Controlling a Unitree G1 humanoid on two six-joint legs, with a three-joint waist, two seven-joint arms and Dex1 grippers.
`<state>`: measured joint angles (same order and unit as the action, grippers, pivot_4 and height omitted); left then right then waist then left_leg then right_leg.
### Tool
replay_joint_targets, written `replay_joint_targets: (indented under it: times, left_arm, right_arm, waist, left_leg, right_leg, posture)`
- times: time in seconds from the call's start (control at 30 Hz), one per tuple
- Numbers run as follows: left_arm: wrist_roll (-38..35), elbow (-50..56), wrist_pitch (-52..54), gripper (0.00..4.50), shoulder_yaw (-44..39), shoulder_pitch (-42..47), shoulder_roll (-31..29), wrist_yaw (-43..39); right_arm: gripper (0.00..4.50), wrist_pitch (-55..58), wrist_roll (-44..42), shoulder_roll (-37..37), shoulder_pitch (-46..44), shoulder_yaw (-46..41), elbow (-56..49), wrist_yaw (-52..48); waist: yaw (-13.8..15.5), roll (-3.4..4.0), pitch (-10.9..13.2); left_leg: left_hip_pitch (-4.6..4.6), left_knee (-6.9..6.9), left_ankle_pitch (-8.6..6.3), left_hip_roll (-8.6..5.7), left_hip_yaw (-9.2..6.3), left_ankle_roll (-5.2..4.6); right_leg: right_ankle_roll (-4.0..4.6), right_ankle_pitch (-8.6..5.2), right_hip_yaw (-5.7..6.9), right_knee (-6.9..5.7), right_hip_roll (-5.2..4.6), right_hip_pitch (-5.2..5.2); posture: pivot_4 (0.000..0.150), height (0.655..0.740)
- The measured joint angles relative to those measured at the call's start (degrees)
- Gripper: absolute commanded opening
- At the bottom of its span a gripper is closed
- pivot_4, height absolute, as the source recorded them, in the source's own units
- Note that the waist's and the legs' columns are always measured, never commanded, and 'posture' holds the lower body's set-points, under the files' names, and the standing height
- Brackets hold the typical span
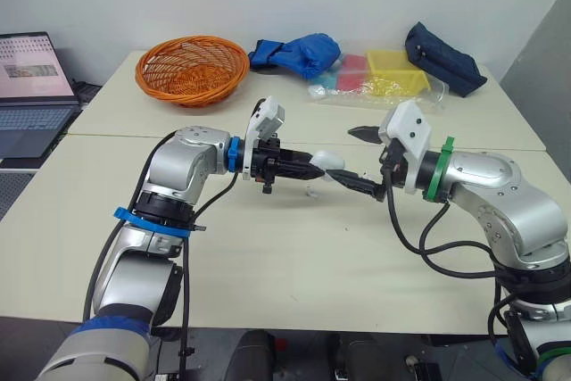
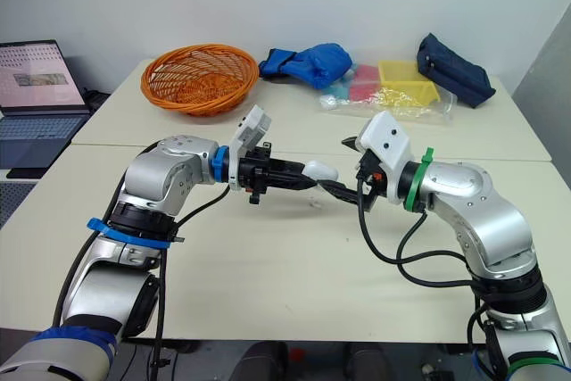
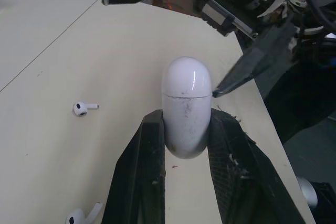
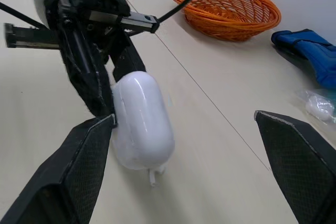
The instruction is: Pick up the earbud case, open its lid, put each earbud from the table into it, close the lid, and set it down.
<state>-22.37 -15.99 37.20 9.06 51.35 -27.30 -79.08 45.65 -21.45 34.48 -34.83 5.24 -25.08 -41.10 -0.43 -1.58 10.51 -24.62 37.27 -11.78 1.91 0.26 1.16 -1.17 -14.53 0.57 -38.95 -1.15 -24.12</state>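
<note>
On the table [image 1: 294, 256], an orange basket [image 1: 192, 69] is noted at the upper left of the frame. At centre, the earbud case [image 1: 327, 162] (lid shut) is clamped by the left gripper [image 1: 310, 167]. The right gripper [image 1: 344, 154] is spread wide, one fingertip [image 3: 220, 90] touching the case. In the left wrist view, an earbud [image 3: 83, 108] and a second earbud [image 3: 79, 216] are recorded lying on the table.

Probably an office: laptop [image 1: 34, 78], pale tables [image 1: 285, 265].

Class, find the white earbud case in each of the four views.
Left eye: earbud case mid-table, between left gripper and right gripper.
Right eye: case, same place.
Left wrist: case clamped between that arm's fingers.
Right wrist: case beside one right finger.
Landmark: left gripper holding it.
</note>
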Motion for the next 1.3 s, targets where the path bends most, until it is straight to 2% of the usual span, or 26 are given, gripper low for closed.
replay_joint_targets:
  times: [0.5, 0.67, 0.77, 0.93, 1.03, 1.3]
  left_arm:
    - [-0.5, 2.1, 1.2, 0.74, 0.0, -1.3, -0.5, 0.7]
    - [-0.9, 2.4, 1.2, 0.74, 0.0, -1.5, -0.6, 0.9]
    - [-1.2, 2.7, 0.8, 0.74, 0.0, -2.5, -0.8, 1.1]
    - [0.6, 0.5, -3.7, 0.74, -1.0, -3.9, -4.4, 3.2]
    - [1.3, -0.4, -5.5, 0.74, -3.3, -5.8, -7.3, 5.1]
    - [2.0, 1.4, -6.0, 0.74, -10.3, -13.1, -15.8, 9.5]
  right_arm:
    - [4.47, -3.7, 1.7, 1.3, -2.2, -0.7, 4.8, 0.0]
    - [4.47, -3.1, 0.5, 1.9, -2.2, -2.4, 5.1, -0.4]
    - [4.47, 0.1, -3.2, 1.6, -2.2, -4.6, 5.2, -1.1]
    - [4.47, 4.2, -5.4, 5.0, -1.6, -6.2, 8.1, -2.7]
    - [4.47, 5.1, -4.5, 4.5, 0.8, -5.1, 10.3, -1.9]
    - [4.47, 2.2, -0.3, -7.0, 2.6, 5.5, 16.6, 1.2]
  waist:
    - [0.1, 0.00, 0.0]
    - [0.1, 0.00, 0.0]
    - [0.1, 0.00, 0.0]
    - [0.1, 0.00, 0.0]
    - [0.0, 0.00, 0.0]
    - [-1.1, 0.01, 0.0]
  left_leg:
    - [0.00, -0.01, 0.00, 0.00, 0.00, 0.00]
    - [0.00, -0.02, 0.00, 0.00, 0.00, 0.00]
    - [0.00, -0.02, 0.00, 0.00, -0.01, 0.00]
    - [0.01, -0.02, 0.00, 0.00, 0.00, 0.00]
    - [0.04, -0.08, 0.00, 0.01, 0.03, 0.00]
    - [0.08, -0.16, 0.00, 0.08, 0.03, 0.00]
  right_leg:
    - [0.01, 0.00, 0.00, 0.01, 0.00, 0.00]
    - [0.01, 0.00, 0.00, 0.01, 0.00, 0.00]
    - [0.01, 0.00, 0.00, 0.00, 0.00, 0.00]
    - [0.02, 0.00, 0.01, 0.01, -0.01, 0.00]
    - [0.04, -0.02, -0.02, 0.01, -0.01, -0.02]
    - [0.09, -0.05, 0.00, 0.00, 0.02, -0.03]
  posture:
    - [0.150, 0.7400]
    - [0.150, 0.7400]
    - [0.150, 0.7400]
    - [0.150, 0.7400]
    - [0.150, 0.7400]
    - [0.150, 0.7400]
